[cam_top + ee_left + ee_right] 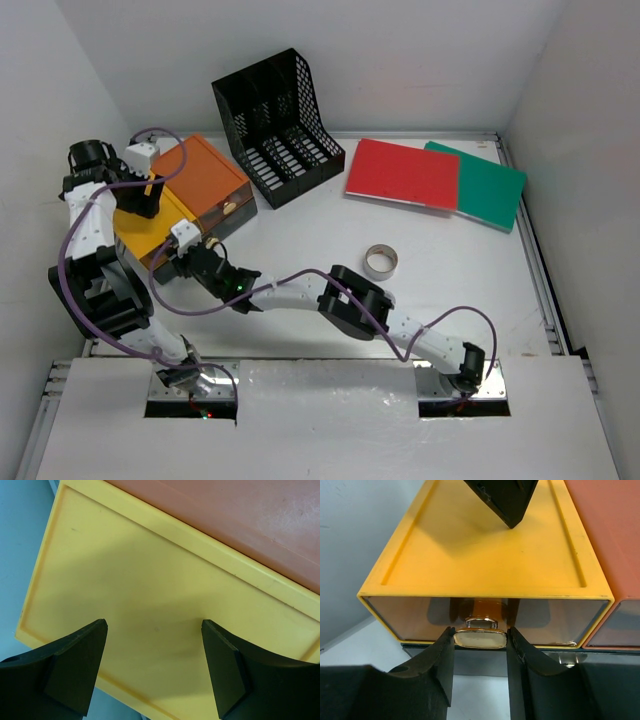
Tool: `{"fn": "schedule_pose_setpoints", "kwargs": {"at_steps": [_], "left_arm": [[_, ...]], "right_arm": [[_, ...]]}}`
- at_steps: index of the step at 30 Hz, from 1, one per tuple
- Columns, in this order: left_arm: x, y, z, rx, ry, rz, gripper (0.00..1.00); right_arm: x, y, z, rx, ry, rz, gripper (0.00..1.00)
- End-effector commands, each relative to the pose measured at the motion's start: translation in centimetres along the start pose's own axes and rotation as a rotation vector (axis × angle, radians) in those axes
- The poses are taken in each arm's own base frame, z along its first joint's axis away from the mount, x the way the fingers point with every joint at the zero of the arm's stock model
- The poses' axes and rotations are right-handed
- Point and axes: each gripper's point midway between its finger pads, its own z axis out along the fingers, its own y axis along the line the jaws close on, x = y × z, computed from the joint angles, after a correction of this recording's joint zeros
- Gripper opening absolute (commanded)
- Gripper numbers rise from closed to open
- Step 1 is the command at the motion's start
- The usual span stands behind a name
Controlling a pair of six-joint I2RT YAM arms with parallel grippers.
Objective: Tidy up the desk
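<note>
Right wrist view shows you your right hand (480, 636) pinching the drawer knob (480, 641); your left hand (154, 625) hovers spread, close above the yellow box (125, 575).

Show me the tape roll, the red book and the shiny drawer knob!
tape roll (378, 273), top view, its near wall.
red book (402, 173), top view, middle of its cover.
shiny drawer knob (480, 639), right wrist view, its front face.

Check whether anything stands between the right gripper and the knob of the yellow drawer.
Nothing visible does. The right gripper has the knob between its fingers, one against each side. The left gripper hangs open over the top of the yellow box, clear of the drawer front.
</note>
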Motion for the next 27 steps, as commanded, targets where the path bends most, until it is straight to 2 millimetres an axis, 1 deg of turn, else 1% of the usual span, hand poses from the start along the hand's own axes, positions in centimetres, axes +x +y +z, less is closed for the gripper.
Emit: {"fn": "schedule_pose_setpoints", "kwargs": {"at_steps": [1,4,5,6,7,8,9,10,11,12,13,14,15,16,17,18,19,20,21,22,23,24,25,26,27], "left_arm": [[1.9,-0.3,0.1,0.021,0.045,-0.005,0.75],[2.3,-0.1,0.2,0.02,0.052,-0.016,0.74],[2.3,0.0,0.2,0.018,0.054,-0.017,0.75],[2.3,0.1,0.2,0.015,0.054,-0.02,0.75],[2.5,0.2,0.2,0.013,0.058,-0.024,0.74],[2.6,0.3,0.2,0.01,0.061,-0.026,0.75],[2.6,0.5,0.2,0.005,0.063,-0.028,0.74],[2.6,0.7,0.2,-0.003,0.064,-0.029,0.74],[2.6,0.9,0.0,-0.01,0.063,-0.031,0.74],[2.6,1.0,0.0,-0.013,0.063,-0.034,0.74],[2.7,1.1,-0.2,-0.017,0.065,-0.037,0.74],[2.8,1.1,-0.2,-0.014,0.065,-0.042,0.74],[2.8,1.1,-0.3,-0.012,0.065,-0.044,0.75],[2.7,1.1,-0.5,-0.016,0.06,-0.043,0.74],[2.8,1.1,-0.5,-0.016,0.062,-0.044,0.74],[2.8,1.1,-0.6,-0.02,0.062,-0.046,0.75],[2.8,1.1,-0.6,-0.021,0.062,-0.044,0.75],[2.8,1.2,-0.7,-0.024,0.062,-0.047,0.75],[2.7,1.2,-0.8,-0.026,0.061,-0.048,0.75],[2.7,1.2,-0.8,-0.027,0.061,-0.049,0.75],[2.6,1.2,-0.9,-0.026,0.061,-0.049,0.75],[2.4,1.3,-1.0,-0.029,0.057,-0.05,0.75],[2.3,1.2,-1.2,-0.024,0.057,-0.05,0.75],[1.7,1.3,-1.5,-0.023,0.039,-0.045,0.75],[1.2,1.3,-1.8,-0.016,0.026,-0.039,0.75]], "right_arm": [[-2.7,-0.1,-0.7,0.018,-0.069,0.033,0.01],[-2.9,0.7,-1.9,0.0,-0.065,0.016,0.0],[-3.1,1.5,-2.4,-0.012,-0.065,0.001,0.0],[-3.1,1.5,-3.2,-0.007,-0.057,-0.012,0.0],[-3.5,2.5,-4.0,-0.019,-0.068,-0.015,0.0],[-3.8,2.8,-4.7,-0.023,-0.073,-0.031,0.0],[-4.4,2.6,-5.8,-0.016,-0.082,-0.028,0.0],[-4.4,3.2,-6.7,-0.028,-0.082,-0.029,0.0],[-4.8,3.2,-7.4,-0.031,-0.086,-0.018,0.0],[-3.1,2.7,-8.6,-0.03,-0.05,-0.032,0.0],[-5.2,2.7,-9.5,-0.029,-0.088,0.001,0.0],[-5.4,2.5,-10.2,-0.032,-0.088,0.024,0.0],[-3.6,1.8,-11.2,-0.029,-0.052,0.017,0.0],[-4.9,1.8,-12.0,-0.041,-0.067,0.041,0.0],[-4.6,1.8,-12.5,-0.044,-0.058,0.061,0.0],[-3.6,1.6,-13.1,-0.052,-0.035,0.056,0.0],[-3.4,1.7,-13.4,-0.063,-0.026,0.056,0.01],[-3.4,2.3,-13.7,-0.09,-0.022,0.058,0.07],[-2.8,2.4,-14.0,-0.105,-0.007,0.052,0.18],[-2.6,2.5,-14.2,-0.118,0.002,0.05,0.45],[-3.0,3.0,-14.5,-0.142,0.001,0.061,0.57],[-2.7,2.9,-14.9,-0.149,0.011,0.058,0.66],[-2.9,2.8,-15.2,-0.155,0.015,0.058,0.83],[-3.9,2.5,-16.0,-0.164,0.007,0.06,0.9],[-4.3,2.3,-16.5,-0.166,0.012,0.052,0.98]]}}
